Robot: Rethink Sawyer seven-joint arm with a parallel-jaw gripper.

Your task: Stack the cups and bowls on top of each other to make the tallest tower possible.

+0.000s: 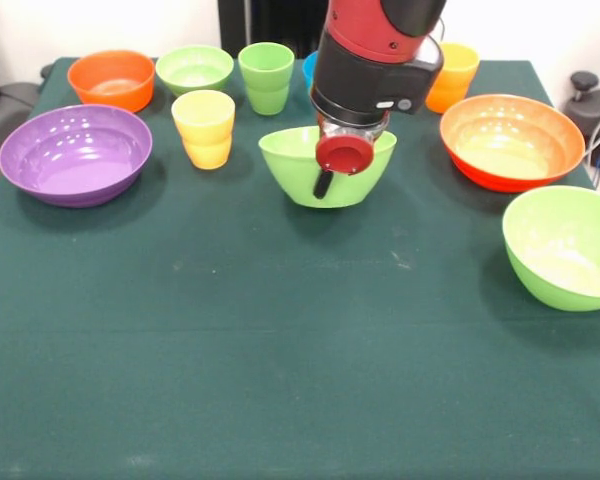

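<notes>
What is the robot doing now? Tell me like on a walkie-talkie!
End effector at large green bowl, grip state unclear. Nothing stacked yet. Yellow cup close beside.

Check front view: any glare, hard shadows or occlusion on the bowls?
Front view: small specular dots on the purple bowl; soft shadows only, under each bowl on the green cloth; the arm covers the gripper, part of the middle green bowl and most of a blue bowl; right green bowl cropped by the frame edge.
</notes>
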